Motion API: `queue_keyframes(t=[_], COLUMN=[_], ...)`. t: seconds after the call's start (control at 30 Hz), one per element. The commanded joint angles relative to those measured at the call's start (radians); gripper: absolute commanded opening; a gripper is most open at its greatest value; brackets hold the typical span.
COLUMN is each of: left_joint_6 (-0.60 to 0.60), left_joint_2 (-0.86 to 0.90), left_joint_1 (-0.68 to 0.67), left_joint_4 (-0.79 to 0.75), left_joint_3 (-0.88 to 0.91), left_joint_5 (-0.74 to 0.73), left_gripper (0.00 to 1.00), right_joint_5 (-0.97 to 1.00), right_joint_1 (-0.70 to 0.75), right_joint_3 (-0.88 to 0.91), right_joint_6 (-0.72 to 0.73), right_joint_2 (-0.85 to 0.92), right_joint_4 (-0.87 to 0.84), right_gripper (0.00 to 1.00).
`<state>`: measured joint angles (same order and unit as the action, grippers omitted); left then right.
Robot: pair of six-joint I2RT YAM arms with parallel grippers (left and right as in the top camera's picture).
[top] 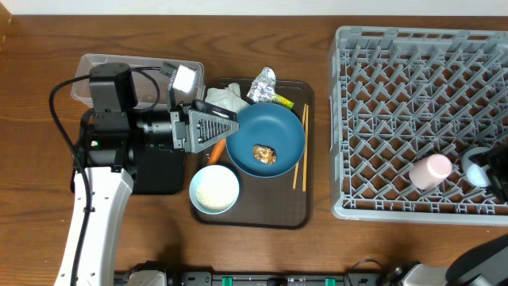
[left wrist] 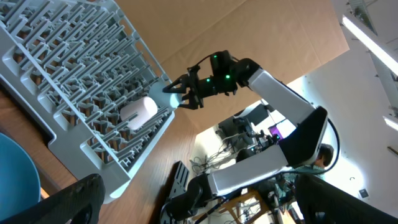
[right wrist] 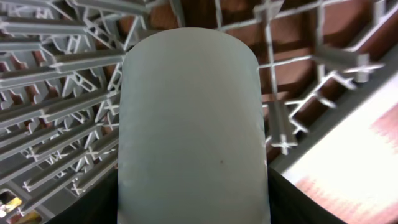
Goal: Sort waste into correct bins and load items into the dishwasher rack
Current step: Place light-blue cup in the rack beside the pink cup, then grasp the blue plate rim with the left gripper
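light-blue cup (right wrist: 189,124): gripped by right hand (left wrist: 179,99), long axis 12-to-6 in wrist view, at rack (top: 397,79) 4 o'clock corner
pink cup (top: 431,170): lying in rack, roughly 9-to-3
left hand (top: 226,129): fingers spread, beside blue bowl (top: 278,127)

Table (top: 262,40): brown wood grain.
Panel (left wrist: 249,25): tan board beyond the table.
Wall (left wrist: 373,137): white.
Strip light (left wrist: 367,34): lit, at upper right.

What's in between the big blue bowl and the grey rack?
In the overhead view, the wooden chopsticks lie beside the blue bowl on the brown tray; then bare table up to the rack.
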<state>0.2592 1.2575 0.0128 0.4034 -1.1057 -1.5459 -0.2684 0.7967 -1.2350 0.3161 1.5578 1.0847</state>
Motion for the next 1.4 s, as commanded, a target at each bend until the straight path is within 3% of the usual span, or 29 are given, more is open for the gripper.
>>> queue_keyframes(t=[0.0, 0.23, 0.5, 0.67, 0.9, 1.0, 1.07, 1.2, 1.3, 1.37], left_joint_6=[0.001, 0.001, 0.001, -0.011, -0.072, -0.092, -0.094, -0.094, -0.094, -0.093], left_joint_2=[-0.004, -0.004, -0.004, -0.005, -0.002, 0.016, 0.039, 0.127, 0.223, 0.285], left_joint_1=[-0.001, -0.001, -0.002, -0.032, -0.206, -0.270, -0.290, -0.313, -0.320, -0.320], left_joint_4=[-0.002, -0.002, 0.000, 0.155, 0.365, 0.366, 0.362, 0.354, 0.329, 0.304], left_joint_3=[-0.011, -0.011, -0.011, -0.011, -0.011, -0.011, -0.011, -0.011, -0.011, -0.011], left_joint_5=[-0.013, -0.013, 0.089, 0.540, 1.199, 1.312, 1.358, 1.417, 1.416, 1.416], left_gripper=[0.98, 0.98, 0.98, 0.98, 0.98, 0.99, 0.79, 0.73, 0.61, 0.58], right_joint_5=[-0.047, -0.128, -0.373, -0.402, -0.319, -0.316, -0.299, -0.208, -0.143, -0.140], right_joint_1=[0.016, 0.023, -0.045, -0.212, -0.466, -0.562, -0.618, -0.700, -0.717, -0.717], right_joint_3=[-0.012, -0.078, -0.227, -0.233, -0.233, -0.232, -0.232, -0.231, -0.231, -0.231], right_joint_6=[0.006, 0.027, -0.133, -0.209, -0.235, -0.235, -0.235, -0.230, -0.197, -0.196], right_joint_2=[0.033, 0.019, -0.084, -0.219, -0.328, -0.326, -0.319, -0.296, -0.289, -0.289], right_joint_4=[0.016, 0.033, 0.082, 0.039, -0.039, -0.065, -0.075, -0.068, -0.058, -0.056], right_gripper=[0.68, 0.87, 0.83, 0.82, 0.83, 0.83, 0.83, 0.83, 0.83, 0.83])
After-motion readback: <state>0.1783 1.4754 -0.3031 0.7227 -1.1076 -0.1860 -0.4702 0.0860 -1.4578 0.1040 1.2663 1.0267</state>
